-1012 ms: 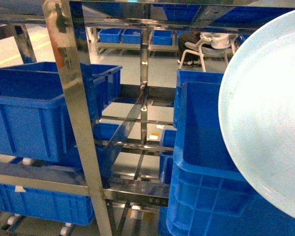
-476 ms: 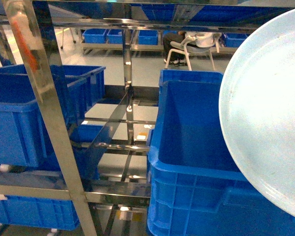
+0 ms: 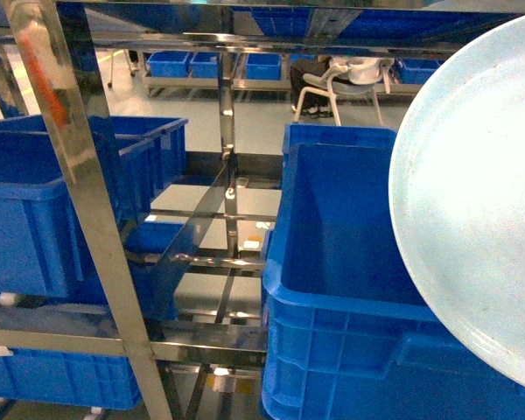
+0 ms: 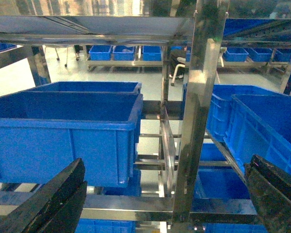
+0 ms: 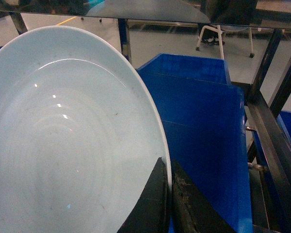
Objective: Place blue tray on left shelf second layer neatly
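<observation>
Pale sky-blue round plastic tray point(image 3: 472, 201), tilted, rim pinched in the closed jaws of the right gripper point(image 5: 169, 194), above a deep dark-blue crate point(image 3: 350, 289). Shiny steel rack upright point(image 3: 87, 192) stands before the left shelf tier point(image 4: 126, 213), which carries another blue crate point(image 4: 63, 131). Left gripper point(image 4: 165, 194) jaws spread wide, holding nothing
</observation>
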Controlling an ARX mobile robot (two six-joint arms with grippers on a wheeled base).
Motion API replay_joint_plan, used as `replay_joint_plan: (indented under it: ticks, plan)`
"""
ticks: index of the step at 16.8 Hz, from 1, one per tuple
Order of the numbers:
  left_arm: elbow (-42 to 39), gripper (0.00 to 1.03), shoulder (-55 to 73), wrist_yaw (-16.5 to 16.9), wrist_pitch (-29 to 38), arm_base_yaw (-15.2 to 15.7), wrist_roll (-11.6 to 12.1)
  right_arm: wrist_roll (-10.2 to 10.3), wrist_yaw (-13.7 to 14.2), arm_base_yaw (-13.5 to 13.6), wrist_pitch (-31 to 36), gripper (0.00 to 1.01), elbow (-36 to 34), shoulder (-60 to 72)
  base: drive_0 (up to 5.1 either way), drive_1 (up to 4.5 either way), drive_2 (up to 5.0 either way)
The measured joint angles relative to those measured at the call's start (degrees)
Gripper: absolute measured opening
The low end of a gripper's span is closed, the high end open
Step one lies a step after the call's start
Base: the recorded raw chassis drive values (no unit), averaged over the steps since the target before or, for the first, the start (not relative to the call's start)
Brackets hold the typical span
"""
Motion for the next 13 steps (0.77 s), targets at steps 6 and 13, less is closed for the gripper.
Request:
replay_joint_plan:
  ticks: [6, 13]
  plan:
    - [0.0, 0.98, 0.0, 0.0, 0.0, 0.0, 0.0, 0.0, 0.0, 0.0, 0.0, 0.02, 0.0, 0.0, 0.0, 0.00, 0.0]
    - [0.0, 0.98, 0.0, 0.0, 0.0, 0.0, 0.0, 0.0, 0.0, 0.0, 0.0, 0.02, 0.0, 0.0, 0.0, 0.00, 0.0]
